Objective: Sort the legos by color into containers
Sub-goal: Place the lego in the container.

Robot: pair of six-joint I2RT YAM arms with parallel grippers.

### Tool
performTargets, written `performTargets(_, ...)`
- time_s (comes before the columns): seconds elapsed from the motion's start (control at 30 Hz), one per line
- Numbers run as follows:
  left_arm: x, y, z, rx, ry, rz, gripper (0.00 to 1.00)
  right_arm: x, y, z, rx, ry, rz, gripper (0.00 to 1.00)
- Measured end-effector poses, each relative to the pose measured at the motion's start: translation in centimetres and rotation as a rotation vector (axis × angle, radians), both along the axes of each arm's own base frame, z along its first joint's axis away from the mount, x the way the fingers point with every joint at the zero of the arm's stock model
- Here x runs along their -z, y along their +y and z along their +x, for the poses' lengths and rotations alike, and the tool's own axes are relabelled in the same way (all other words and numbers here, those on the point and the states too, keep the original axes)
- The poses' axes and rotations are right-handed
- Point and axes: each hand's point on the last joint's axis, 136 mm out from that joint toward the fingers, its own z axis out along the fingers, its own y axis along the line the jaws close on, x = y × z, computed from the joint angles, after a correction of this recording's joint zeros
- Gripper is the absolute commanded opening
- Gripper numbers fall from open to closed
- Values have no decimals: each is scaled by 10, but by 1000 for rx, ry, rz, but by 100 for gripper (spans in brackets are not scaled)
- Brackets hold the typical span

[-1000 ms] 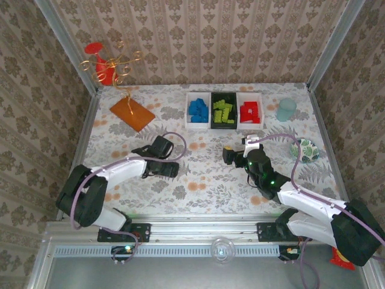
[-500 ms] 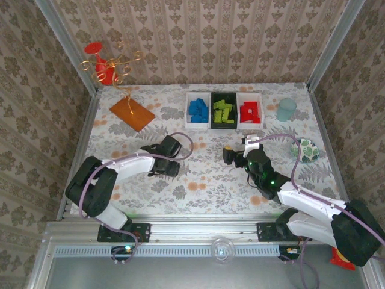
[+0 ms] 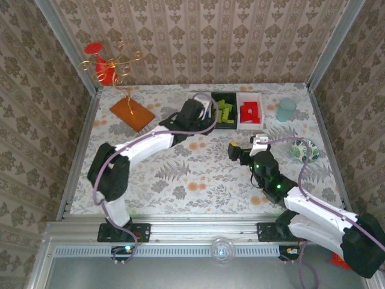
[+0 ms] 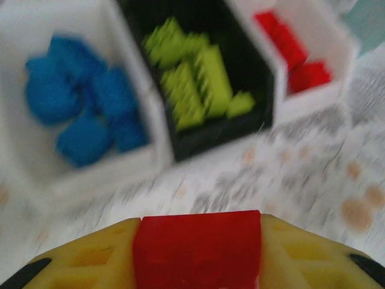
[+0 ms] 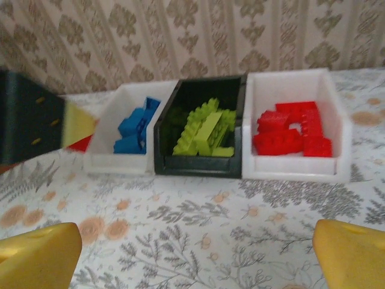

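The left tool (image 3: pixel 195 112), clenched on a small red plastic brick (image 4: pixel 197 244), has swung from the middle of the worktop (image 3: pixel 180 180) to the three rectangular bins (image 5: pixel 198 168), so the brick only needs carrying right to the white bin of red bricks (image 5: pixel 295 174); the right tool (image 5: pixel 195 256) rests spread open.

No readable text, labels or numbers anywhere.

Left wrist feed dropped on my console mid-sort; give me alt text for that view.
The left gripper clamps a red lego between its yellow fingers at the bottom of the blurred frame. Ahead, three bins stand in a row: the left white bin holds blue legos, the black bin lime green legos, the right white bin red legos.
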Motion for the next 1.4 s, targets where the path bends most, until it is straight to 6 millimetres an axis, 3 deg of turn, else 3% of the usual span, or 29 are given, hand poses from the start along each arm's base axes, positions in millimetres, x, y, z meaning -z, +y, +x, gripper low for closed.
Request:
performTargets(0.17,-14,-65,31,79,-66,-73,43,7,-15,-6,56,-13,-4,100)
performTargets(0.5,28,-147,79,164,-73,-137,46,11,-20,-7,87,-7,-2,100)
performTargets(0.67,36,-170,96,186,-85,-163,58,11,-20,-7,87,-6,1,100)
performTargets(0.83,30,-171,97,192,-89,-165,71,11,-20,-7,87,-6,0,100)
performTargets(0.97,23,-160,95,195,-83,-147,75,11,-20,-7,87,-6,0,100)
performTargets(1.13,3,-115,82,170,-61,-104,77,13,-21,-6,91,-4,-7,100)
performTargets(1.33,-50,-20,54,73,-152,-140,78,12,-29,-4,128,-14,-43,100)
performTargets(1.4,-65,20,43,24,-201,-166,80,11,-32,-3,142,-17,-62,100)
